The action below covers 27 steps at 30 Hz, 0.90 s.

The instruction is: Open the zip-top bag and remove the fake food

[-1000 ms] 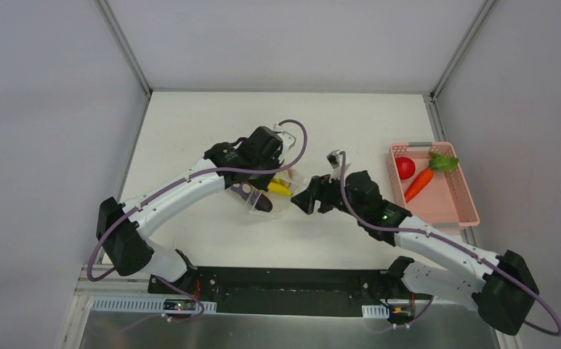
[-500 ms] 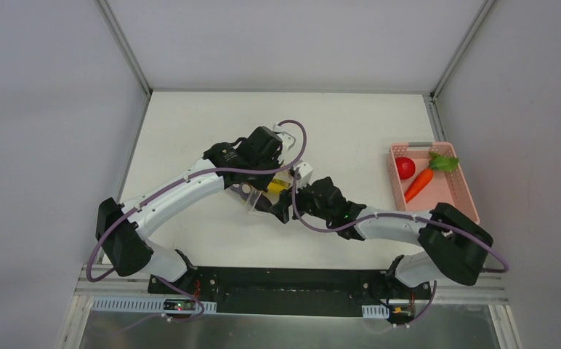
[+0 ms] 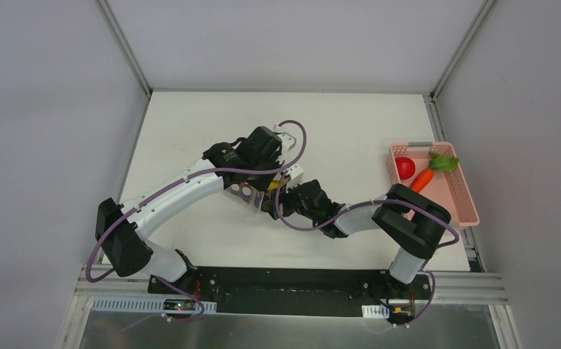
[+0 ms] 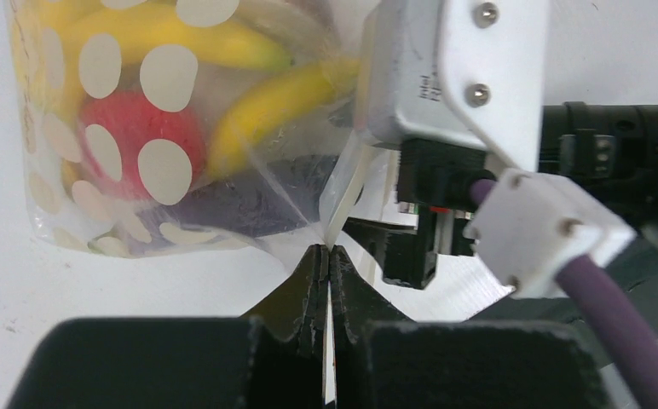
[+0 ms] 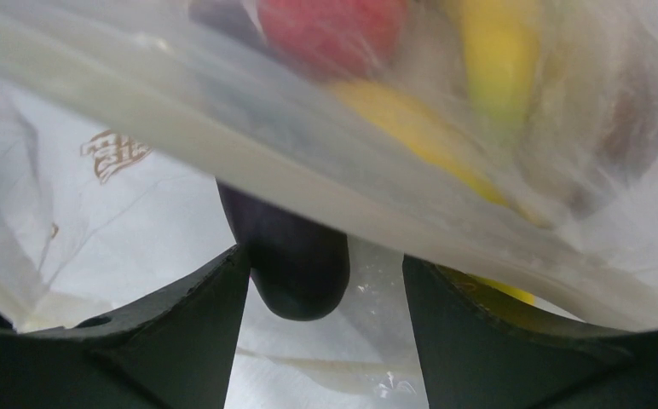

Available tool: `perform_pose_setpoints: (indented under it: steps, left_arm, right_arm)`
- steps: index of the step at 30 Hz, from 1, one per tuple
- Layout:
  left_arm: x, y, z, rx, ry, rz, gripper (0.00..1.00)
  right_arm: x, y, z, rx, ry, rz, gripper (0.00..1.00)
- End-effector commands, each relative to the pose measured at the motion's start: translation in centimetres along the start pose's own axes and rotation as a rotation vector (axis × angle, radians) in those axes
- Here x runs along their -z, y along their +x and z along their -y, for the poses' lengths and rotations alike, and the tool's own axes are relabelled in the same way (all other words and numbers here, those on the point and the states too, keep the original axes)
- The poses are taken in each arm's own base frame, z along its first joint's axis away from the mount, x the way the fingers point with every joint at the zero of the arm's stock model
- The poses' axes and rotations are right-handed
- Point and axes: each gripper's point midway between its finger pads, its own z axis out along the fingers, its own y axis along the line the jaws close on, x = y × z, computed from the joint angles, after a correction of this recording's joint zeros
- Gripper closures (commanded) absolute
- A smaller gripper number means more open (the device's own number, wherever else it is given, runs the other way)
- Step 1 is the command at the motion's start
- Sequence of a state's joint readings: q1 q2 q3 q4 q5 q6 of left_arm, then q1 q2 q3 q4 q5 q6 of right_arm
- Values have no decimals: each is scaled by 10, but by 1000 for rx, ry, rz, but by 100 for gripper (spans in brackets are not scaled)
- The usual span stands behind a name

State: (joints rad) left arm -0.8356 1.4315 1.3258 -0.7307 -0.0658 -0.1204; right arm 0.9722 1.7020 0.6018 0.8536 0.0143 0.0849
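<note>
Table (image 3: 350,123), pink basket (image 3: 467,200), bag (image 4: 121,128)

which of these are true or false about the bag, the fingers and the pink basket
The left fingers are shut on the edge of the clear plastic bag with white dots. True.
The pink slotted plastic basket holds nothing. False: a red plastic tomato and an orange plastic carrot lie in it.
The right fingers stand open either side of the dark purple plastic eggplant. True.
The yellow plastic bananas lie on the table. False: they are inside the bag.
</note>
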Motion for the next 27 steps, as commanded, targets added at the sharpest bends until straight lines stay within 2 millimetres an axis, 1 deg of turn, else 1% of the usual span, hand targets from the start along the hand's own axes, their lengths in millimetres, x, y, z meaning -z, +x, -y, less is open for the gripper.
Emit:
perform_pose_setpoints:
  steps: [1, 2, 6, 12, 17, 21, 25, 27]
  left_arm:
    - [8, -7, 4, 28, 33, 26, 100]
    - [8, -7, 4, 28, 34, 25, 100]
    - [7, -6, 3, 27, 32, 23, 100]
    - [7, -6, 3, 25, 28, 22, 100]
    - [7, -6, 2, 23, 22, 21, 100]
    - [6, -5, -1, 20, 10, 17, 100]
    - [6, -5, -1, 16, 8, 18, 100]
    - [5, -5, -1, 15, 6, 14, 100]
  right_arm:
    - [-18, -32, -16, -18, -53, 121, 32]
    - [-20, -31, -17, -19, -57, 121, 31]
    - [-25, -18, -22, -19, -100, 78, 33]
    - [-26, -6, -20, -22, -97, 32, 40]
    - [-23, 6, -24, -15, -127, -24, 52]
    - [-19, 15, -20, -12, -111, -50, 64]
    - [-10, 10, -18, -9, -88, -52, 74]
    - [-4, 2, -18, -13, -80, -43, 80]
